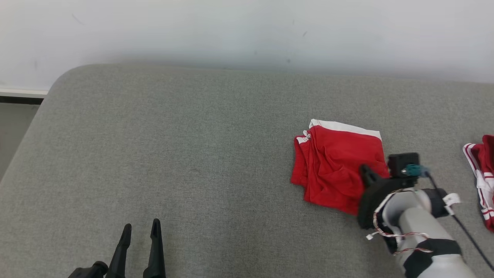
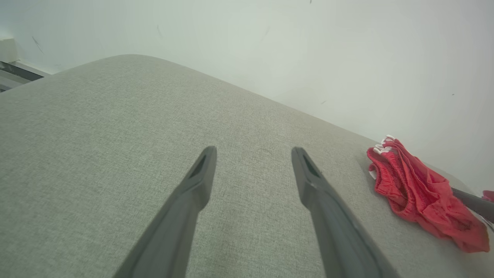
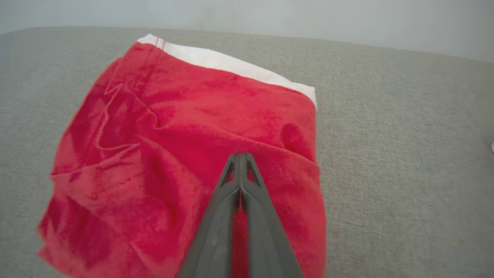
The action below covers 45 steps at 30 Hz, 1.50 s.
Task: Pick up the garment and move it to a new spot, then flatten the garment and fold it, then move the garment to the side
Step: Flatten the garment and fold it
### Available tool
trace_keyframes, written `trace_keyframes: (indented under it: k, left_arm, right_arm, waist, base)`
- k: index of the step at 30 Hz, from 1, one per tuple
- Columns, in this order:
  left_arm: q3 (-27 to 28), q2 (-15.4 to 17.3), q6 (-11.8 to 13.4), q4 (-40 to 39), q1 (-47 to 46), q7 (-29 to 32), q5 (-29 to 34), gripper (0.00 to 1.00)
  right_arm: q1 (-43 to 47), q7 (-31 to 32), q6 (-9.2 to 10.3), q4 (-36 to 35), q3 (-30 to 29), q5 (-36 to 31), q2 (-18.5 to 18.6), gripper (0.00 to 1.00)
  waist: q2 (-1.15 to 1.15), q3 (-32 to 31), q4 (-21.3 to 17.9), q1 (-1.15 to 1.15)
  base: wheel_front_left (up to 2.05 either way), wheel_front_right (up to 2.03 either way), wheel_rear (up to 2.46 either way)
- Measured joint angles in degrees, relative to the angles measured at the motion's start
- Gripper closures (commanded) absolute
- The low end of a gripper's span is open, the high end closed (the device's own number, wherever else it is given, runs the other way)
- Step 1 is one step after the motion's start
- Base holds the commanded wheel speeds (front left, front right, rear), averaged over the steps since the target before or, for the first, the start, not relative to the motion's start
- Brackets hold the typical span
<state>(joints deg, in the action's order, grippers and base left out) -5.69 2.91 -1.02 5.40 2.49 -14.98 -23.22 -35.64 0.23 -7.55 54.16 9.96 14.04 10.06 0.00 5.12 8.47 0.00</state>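
Garment (image 1: 335, 166) — red, folded into a rough rectangle, white band along its upper edge — flat on grey upholstered surface (image 1: 193, 154), right of centre in head view. Rumpled along left side, with bits of white trim poking out at upper left corner.

Right gripper (image 3: 239, 155) over lower right part of garment, pale forearm (image 1: 420, 216) entering from lower right corner of head view. Fingers pressed together in right wrist view, tips meeting at centre of frame, right on red cloth beside a raised crease. Red visible through narrow slit between fingers lower down. Pinching cloth or merely closed on top of it — cannot tell.

Left gripper (image 1: 141, 231) at lower left of head view, well apart from garment, fingers pointing up the frame, spread apart, holding nothing. Same spread in left wrist view, bare grey fabric between the two tips, garment off toward right edge of that frame.

Second garment (image 1: 480, 173), red with white stripes, bunched at right edge of head view, apart from folded one. White wall (image 1: 231, 31) across top of frame, behind surface's rounded upper left corner.
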Motion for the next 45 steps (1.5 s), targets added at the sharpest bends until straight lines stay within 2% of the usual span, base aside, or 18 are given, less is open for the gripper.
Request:
trace_keyframes:
  k: [5, 10, 16, 21, 25, 26, 27, 30, 37, 45]
  left_arm:
    - [0.5, 0.0, -0.5, 0.5, -0.8, 0.0, 0.1, 0.0]
    - [0.6, 0.0, -0.5, 0.9, -0.9, 0.0, 0.2, 0.0]
    - [0.6, 0.0, -0.4, 1.0, -0.8, 0.0, 0.2, 0.0]
    - [1.4, 0.0, -0.2, 1.1, -0.6, 0.0, 0.3, 0.0]
    - [3.0, 0.0, -0.4, 1.0, 0.0, 0.0, 1.8, 0.0]
    - [3.8, 0.1, -0.6, 0.9, 0.2, 0.0, 2.5, 0.0]
    - [3.9, 0.2, -0.9, 0.9, 0.2, 0.0, 3.1, 0.0]
    - [4.9, 0.5, -1.1, 1.1, 0.3, 0.0, 4.1, 0.0]
    - [6.7, 1.1, -1.5, 1.2, 0.2, 0.0, 6.5, 0.0]
    - [7.9, 0.9, -1.6, 2.2, 0.1, 0.0, 8.3, 0.0]
  right_arm:
    - [0.4, 0.9, 0.0, -0.8, 5.5, -0.5, -3.5, 1.0]
    - [2.5, 3.4, 0.0, -3.3, 14.7, 0.2, -5.3, 1.0]
    - [6.7, 6.6, 0.0, -7.9, 24.0, 6.1, -6.4, 1.0]
    - [8.6, 5.5, 0.0, -14.5, 24.3, 14.3, -6.6, 1.0]
    - [9.9, 0.8, 0.0, -20.3, 19.9, 17.1, -5.9, 1.0]
    - [11.2, -1.8, 0.0, -23.2, 17.5, 17.1, -5.1, 0.36]
    - [11.9, -3.1, 0.0, -24.6, 16.0, 17.0, -4.6, 0.0]
    - [14.6, -6.0, 0.01, -28.5, 11.0, 15.7, -3.4, 0.0]
    - [20.8, -7.2, 0.0, -35.8, 0.9, 12.1, -1.5, 0.0]
    - [24.9, -7.1, 0.0, -38.4, -2.5, 9.8, 2.0, 0.0]
  waist:
    - [0.0, 0.5, -0.4, 0.0]
    - [0.0, 0.1, -0.6, 0.0]
    - [0.0, -0.5, -1.2, 0.0]
    - [0.0, -1.3, -2.2, -0.01]
    - [0.0, -2.3, -3.4, 0.0]
    - [0.0, -2.9, -4.2, -0.01]
    - [0.0, -3.2, -4.6, -0.01]
    - [0.0, -4.3, -5.8, -0.01]
    - [-0.01, -6.2, -8.7, -0.01]
    - [-0.01, -7.6, -11.5, -0.01]
  base:
    - [0.0, 0.0, 0.0]
    - [0.0, 0.0, 0.0]
    - [0.0, 0.0, 0.0]
    - [0.0, 0.0, 0.0]
    - [0.0, 0.0, 0.0]
    - [0.0, 0.0, 0.0]
    - [0.0, 0.0, 0.0]
    - [0.0, 0.0, 0.0]
    - [0.0, 0.0, 0.0]
    - [0.0, 0.0, 0.0]
